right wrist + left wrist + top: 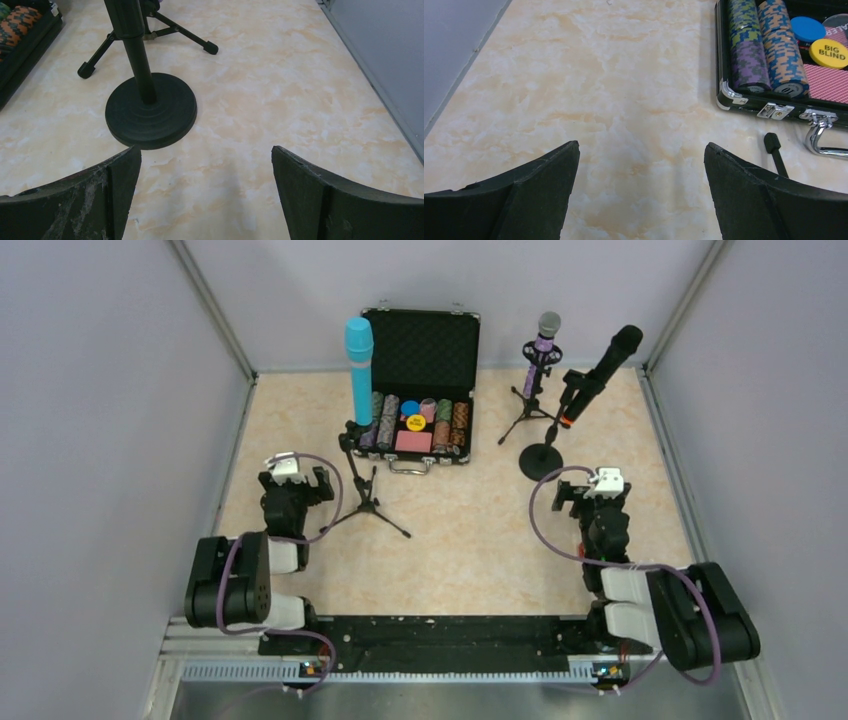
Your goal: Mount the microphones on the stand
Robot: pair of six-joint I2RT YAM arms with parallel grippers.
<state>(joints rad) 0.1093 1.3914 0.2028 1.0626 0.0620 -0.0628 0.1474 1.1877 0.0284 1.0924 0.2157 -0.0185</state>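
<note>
- Since all sit clipped in stands [368, 495], the job looks done: turquoise microphone [360, 370] left of the chip case [425, 345], purple microphone [542, 350] and black microphone [600, 375] right.
- Left gripper [297, 475] and right gripper [592, 490] hover nearer, jaws apart, empty.

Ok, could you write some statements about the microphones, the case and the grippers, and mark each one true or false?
1. The turquoise microphone stands upright in a tripod stand. True.
2. The black microphone lies flat on the table. False: it sits tilted in the round-base stand.
3. The chip case is open. True.
4. The left gripper holds the purple microphone. False: it is open and empty; the purple microphone sits on a small tripod.
5. The right gripper is open. True.
</note>
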